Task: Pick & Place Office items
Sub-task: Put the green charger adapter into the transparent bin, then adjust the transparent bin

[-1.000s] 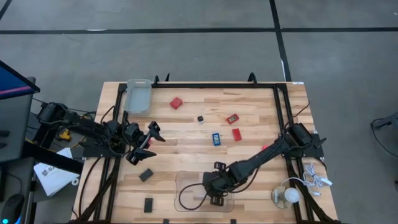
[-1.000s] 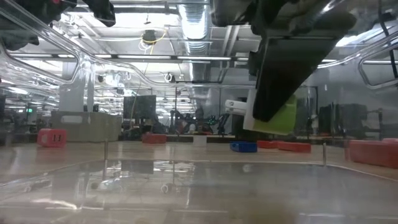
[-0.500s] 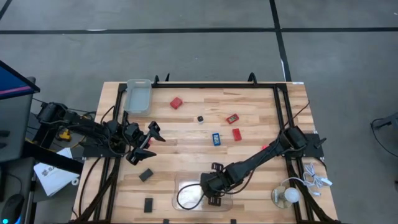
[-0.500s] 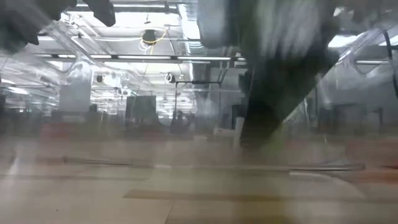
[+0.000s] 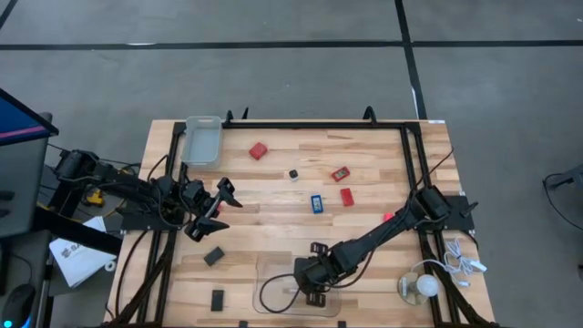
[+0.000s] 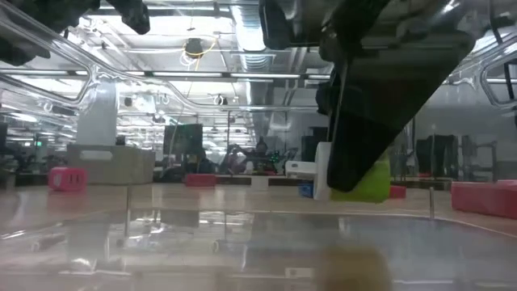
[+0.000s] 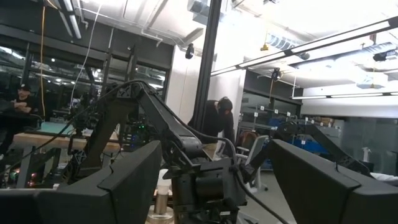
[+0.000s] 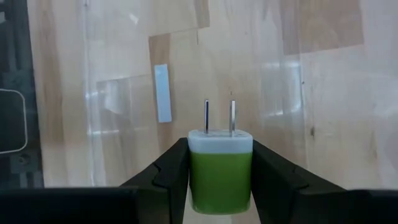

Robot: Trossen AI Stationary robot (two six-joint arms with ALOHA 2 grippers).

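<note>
My right gripper (image 5: 310,279) hangs over a clear plastic tray (image 5: 335,308) near the table's front edge, shut on a green plug adapter (image 8: 221,174) with a white face and two metal prongs. In the low view the adapter (image 6: 365,183) shows just above the tray floor. Other office items lie on the wood: red blocks (image 5: 259,150) (image 5: 347,196), a red piece (image 5: 340,173), a blue piece (image 5: 316,203), a tiny dark bit (image 5: 293,174), and two flat black rectangles (image 5: 214,257) (image 5: 218,299). My left gripper (image 5: 224,195) waits open at the table's left, raised. My right gripper pinches the adapter's green body by its two opposite sides (image 8: 198,179) between its two fingers (image 8: 166,177). The fingers come from above, slanting down. The white face with the prongs (image 8: 219,118) points away from the fingers, toward the tray. The adapter hangs clear of the tray.
A grey bin stands at the far left corner. A white bulb-like object (image 5: 421,289) with a white cable (image 5: 465,264) lies at the near right. A white strip (image 8: 161,92) lies in the near tray. Black frame rails run along the table's edges.
My right gripper has sunk a little toward the near tray with the adapter still pinched; in the low view the adapter now sits lower against the tray floor. My left gripper has kept still.
</note>
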